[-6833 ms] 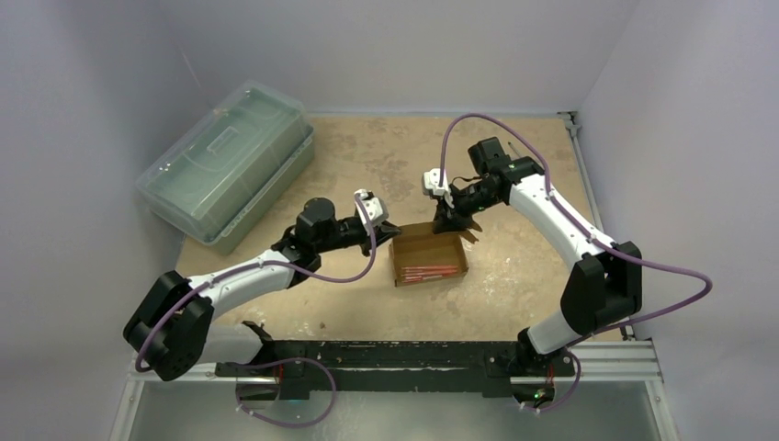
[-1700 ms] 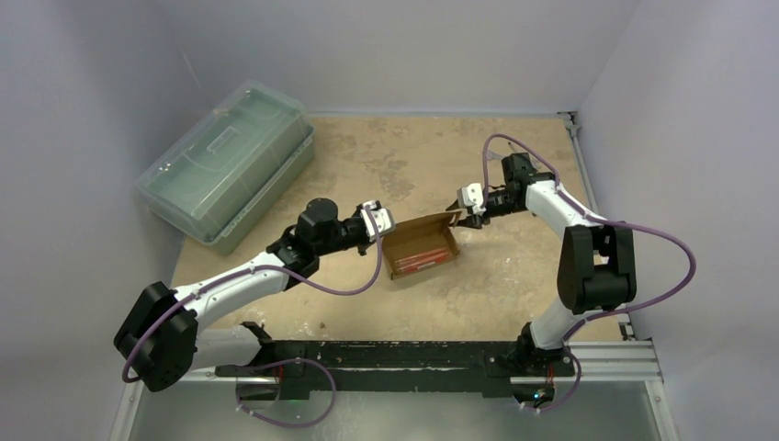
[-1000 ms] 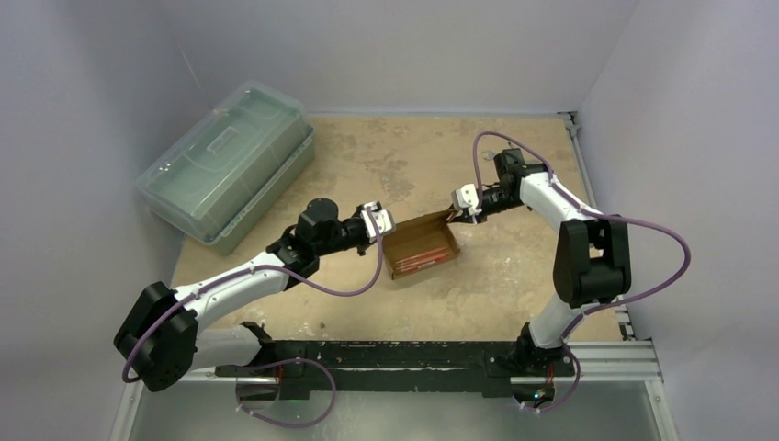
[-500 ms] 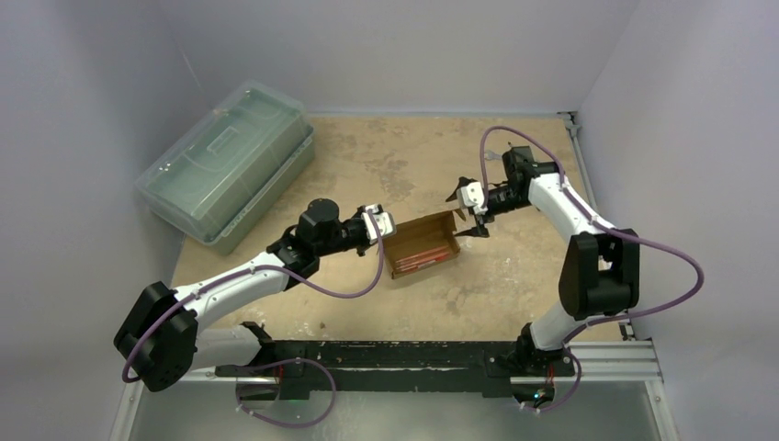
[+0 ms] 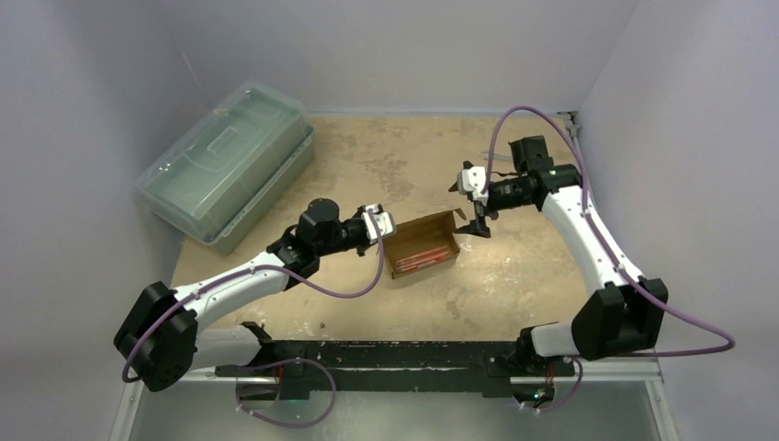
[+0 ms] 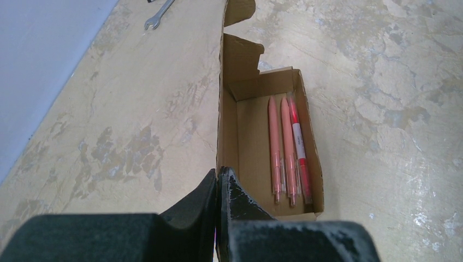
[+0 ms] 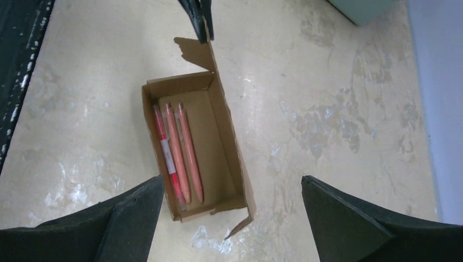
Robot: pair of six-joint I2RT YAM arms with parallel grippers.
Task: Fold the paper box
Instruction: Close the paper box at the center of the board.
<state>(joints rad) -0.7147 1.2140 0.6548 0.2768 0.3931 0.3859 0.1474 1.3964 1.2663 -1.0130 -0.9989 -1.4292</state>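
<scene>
The paper box (image 5: 421, 241) is an open brown carton lying mid-table, with three pink and red pens (image 5: 424, 260) inside. My left gripper (image 5: 383, 227) is shut on the near end of its tall side wall. In the left wrist view that gripper (image 6: 219, 177) pinches the wall's edge, with the box (image 6: 251, 131) and pens (image 6: 286, 147) stretching away. My right gripper (image 5: 468, 208) hangs open just beyond the box's right end, touching nothing. From the right wrist, the right gripper (image 7: 232, 183) straddles the box (image 7: 215, 136) from above, and the left gripper (image 7: 199, 19) holds a flap at the top.
A large translucent green plastic case (image 5: 225, 165) stands at the table's back left. A small metal wrench (image 6: 158, 15) lies on the table beyond the box. Walls close the table on the left, back and right.
My right gripper opened, let go of the box's right end and drew back up to the right. The left gripper kept its hold, and the box turned a little, its right end swinging back.
</scene>
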